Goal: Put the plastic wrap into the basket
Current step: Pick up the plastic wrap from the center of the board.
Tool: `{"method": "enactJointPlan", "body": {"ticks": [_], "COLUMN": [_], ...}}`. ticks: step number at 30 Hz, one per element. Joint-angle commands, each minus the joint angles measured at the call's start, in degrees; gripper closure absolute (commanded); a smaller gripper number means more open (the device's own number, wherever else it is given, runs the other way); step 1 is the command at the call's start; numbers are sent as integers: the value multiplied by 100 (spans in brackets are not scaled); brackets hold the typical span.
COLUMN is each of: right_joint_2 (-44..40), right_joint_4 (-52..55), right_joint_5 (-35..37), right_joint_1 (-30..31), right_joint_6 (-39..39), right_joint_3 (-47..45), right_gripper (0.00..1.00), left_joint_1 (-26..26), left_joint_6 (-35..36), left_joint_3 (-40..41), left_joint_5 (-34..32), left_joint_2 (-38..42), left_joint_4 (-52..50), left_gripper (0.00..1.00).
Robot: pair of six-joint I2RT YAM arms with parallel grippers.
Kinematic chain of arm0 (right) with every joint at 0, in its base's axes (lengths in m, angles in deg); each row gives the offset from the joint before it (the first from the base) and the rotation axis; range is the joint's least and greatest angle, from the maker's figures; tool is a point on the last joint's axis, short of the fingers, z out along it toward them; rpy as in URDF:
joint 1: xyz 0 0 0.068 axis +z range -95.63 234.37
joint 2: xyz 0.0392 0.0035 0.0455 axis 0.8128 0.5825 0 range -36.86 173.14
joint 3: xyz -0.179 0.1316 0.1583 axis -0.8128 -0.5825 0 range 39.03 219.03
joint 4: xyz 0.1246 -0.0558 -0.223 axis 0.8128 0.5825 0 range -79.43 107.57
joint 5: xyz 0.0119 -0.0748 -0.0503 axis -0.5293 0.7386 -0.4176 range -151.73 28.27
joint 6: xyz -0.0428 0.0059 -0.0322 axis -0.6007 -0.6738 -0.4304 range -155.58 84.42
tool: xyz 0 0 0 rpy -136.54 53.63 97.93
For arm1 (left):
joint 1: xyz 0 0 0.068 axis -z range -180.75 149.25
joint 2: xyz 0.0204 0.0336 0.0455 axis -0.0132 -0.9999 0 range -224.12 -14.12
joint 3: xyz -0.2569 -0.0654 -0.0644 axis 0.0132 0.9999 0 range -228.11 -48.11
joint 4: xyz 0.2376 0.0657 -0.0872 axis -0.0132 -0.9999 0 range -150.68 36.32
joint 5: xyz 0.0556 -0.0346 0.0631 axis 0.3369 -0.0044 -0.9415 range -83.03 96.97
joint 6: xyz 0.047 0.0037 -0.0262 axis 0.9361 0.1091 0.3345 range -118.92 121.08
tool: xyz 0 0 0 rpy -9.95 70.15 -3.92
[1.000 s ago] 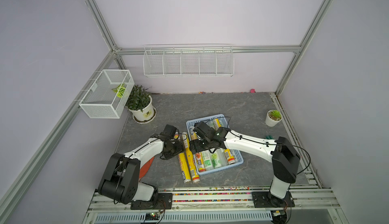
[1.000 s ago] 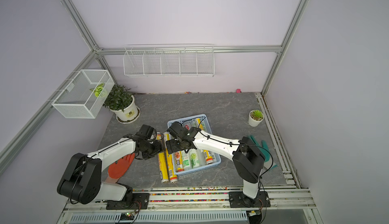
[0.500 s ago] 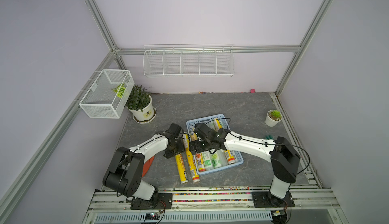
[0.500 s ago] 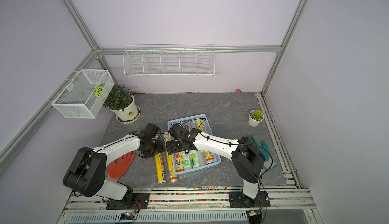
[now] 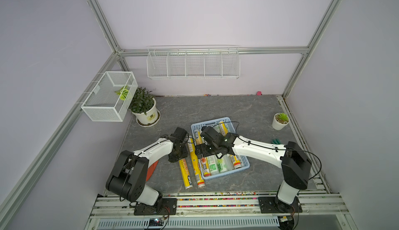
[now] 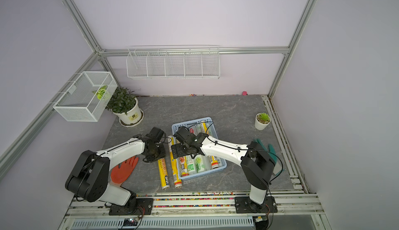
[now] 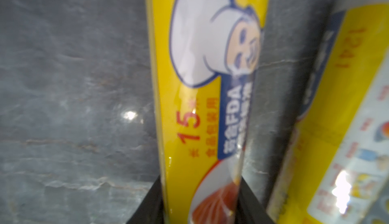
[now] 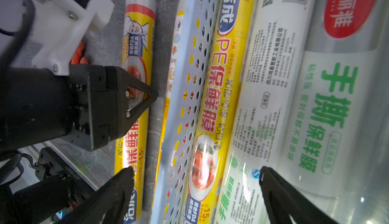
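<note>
My two top views hang high on the robot's side, side by side, looking steeply down on the same whole grey stone-patterned tabletop (image 5: 216,110). My left wrist camera sits very near a yellow printed roll of plastic wrap (image 7: 202,111), blurred. My right wrist camera looks closely along the perforated light-blue plastic basket (image 8: 189,86); it shares, I think, that roll.

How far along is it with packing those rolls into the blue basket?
Mostly done: several rolls already lie in the basket. In hand: the left tool is shut on one yellow roll on the table. Left: that roll and a second yellow roll beside the basket. The right tool is open, empty.
</note>
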Motion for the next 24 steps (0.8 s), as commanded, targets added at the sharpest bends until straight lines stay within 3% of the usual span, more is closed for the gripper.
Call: {"method": "enactJointPlan", "body": {"ticks": [1, 9, 15, 19, 24], "right_joint_2": [-246, -728, -1650, -2265, -2724], "right_joint_4": [-183, -385, -354, -412, -209], "right_joint_5": [-7, 273, 1286, 1655, 1217], "right_joint_1": [-29, -28, -101, -405, -1233], "right_joint_6": [87, 72, 240, 291, 653], "right_joint_3": [-152, -402, -804, -1235, -1695], "right_gripper": [2, 2, 2, 2, 3], "left_joint_1": [24, 24, 49, 178, 740], "left_joint_6": [-73, 96, 204, -225, -538], "left_joint_3": [-52, -560, -989, -1140, -1533], "left_joint_5": [-226, -296, 784, 1452, 1551], "left_joint_2": [442, 1635, 2258, 2233, 1606], "left_joint_4": [-433, -910, -172, 676, 1378], "left_gripper": [75, 85, 85, 84, 84]}}
